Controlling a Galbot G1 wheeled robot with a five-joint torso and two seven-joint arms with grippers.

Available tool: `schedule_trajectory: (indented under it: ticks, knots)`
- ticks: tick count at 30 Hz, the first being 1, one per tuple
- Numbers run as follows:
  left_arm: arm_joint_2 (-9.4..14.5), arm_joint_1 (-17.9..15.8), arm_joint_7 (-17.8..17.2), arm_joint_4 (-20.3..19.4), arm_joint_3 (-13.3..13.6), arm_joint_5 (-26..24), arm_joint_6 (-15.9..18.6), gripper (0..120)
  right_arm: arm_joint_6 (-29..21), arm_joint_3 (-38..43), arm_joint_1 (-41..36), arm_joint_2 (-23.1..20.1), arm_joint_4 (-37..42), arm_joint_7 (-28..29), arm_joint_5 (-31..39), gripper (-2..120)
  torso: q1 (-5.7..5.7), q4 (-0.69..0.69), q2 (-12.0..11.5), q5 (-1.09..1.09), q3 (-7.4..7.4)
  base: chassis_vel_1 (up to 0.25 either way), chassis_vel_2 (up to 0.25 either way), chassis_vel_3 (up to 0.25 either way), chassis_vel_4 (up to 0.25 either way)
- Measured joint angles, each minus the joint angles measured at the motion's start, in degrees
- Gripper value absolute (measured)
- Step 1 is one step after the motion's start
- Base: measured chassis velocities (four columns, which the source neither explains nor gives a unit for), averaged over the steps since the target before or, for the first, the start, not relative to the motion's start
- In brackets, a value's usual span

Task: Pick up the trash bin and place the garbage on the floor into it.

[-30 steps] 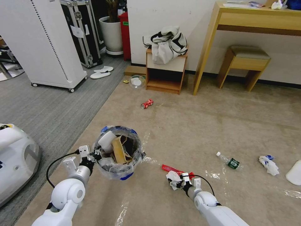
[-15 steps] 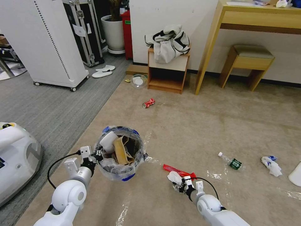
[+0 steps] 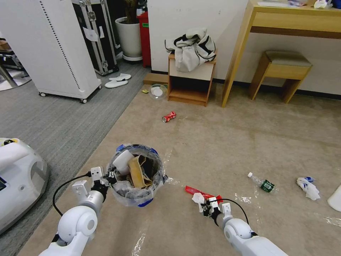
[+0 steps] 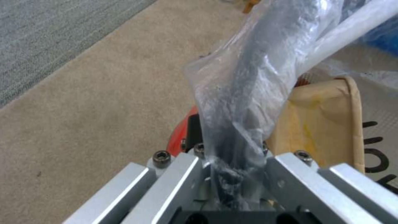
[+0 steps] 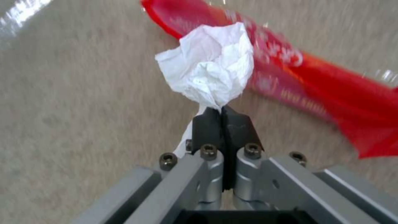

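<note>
The right gripper (image 3: 205, 207), jaws pinched on a crumpled white tissue (image 5: 211, 74) just above the beige carpet floor (image 3: 227, 142), has the blue-and-red bag-lined trash bin (image 3: 136, 174) to its left, clamped at the rim by the left gripper (image 3: 106, 176)

The beige floor (image 3: 220, 142) is strewn with litter: a crushed red can (image 3: 168, 116), a red wrapper (image 3: 204, 193), a green-label bottle (image 3: 262, 182) and a white tissue (image 3: 308, 187), the tissue right by the wrapper.
</note>
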Motion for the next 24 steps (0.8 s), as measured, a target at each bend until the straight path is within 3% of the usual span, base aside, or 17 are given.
schedule_trajectory:
  ticks: [17, 24]
  knots:
    - [0.6, 1.11, -0.05, -2.06, 1.99, -0.06, 0.63, 1, -0.8, 3.44, -4.27, -6.21, 12.49, 2.41, 1.34, 0, 0.0, -0.01, 0.0, 0.01, 0.0, 0.0, 0.0, 0.0, 0.0]
    - [0.95, 1.69, 0.29, -2.94, 3.14, 0.32, 0.75, 1, -1.16, 6.87, -7.81, -10.29, 22.95, 2.63, 2.18, 0, 0.0, -0.01, 0.0, 0.01, 0.0, 0.0, 0.0, 0.0, 0.0]
